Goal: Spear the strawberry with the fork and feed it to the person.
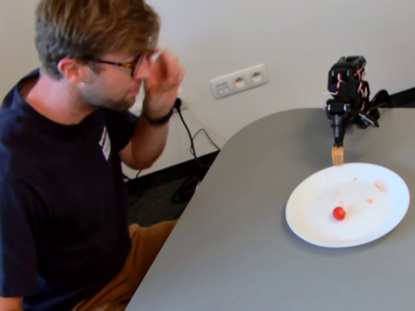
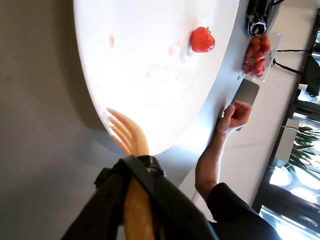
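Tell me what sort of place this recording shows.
Probably an office or lab. A grey table stands against a plain wall with a socket strip and trailing cables, and the wrist view shows large windows behind.

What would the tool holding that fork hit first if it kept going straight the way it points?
Probably the white plate: the tool points its fork down at the near rim, well short of the strawberry.

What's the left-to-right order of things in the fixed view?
Person → wall socket → strawberry, lying on the white plate. The fork and the claw holding it sit at nearly the same x as the strawberry, so I leave them unordered.
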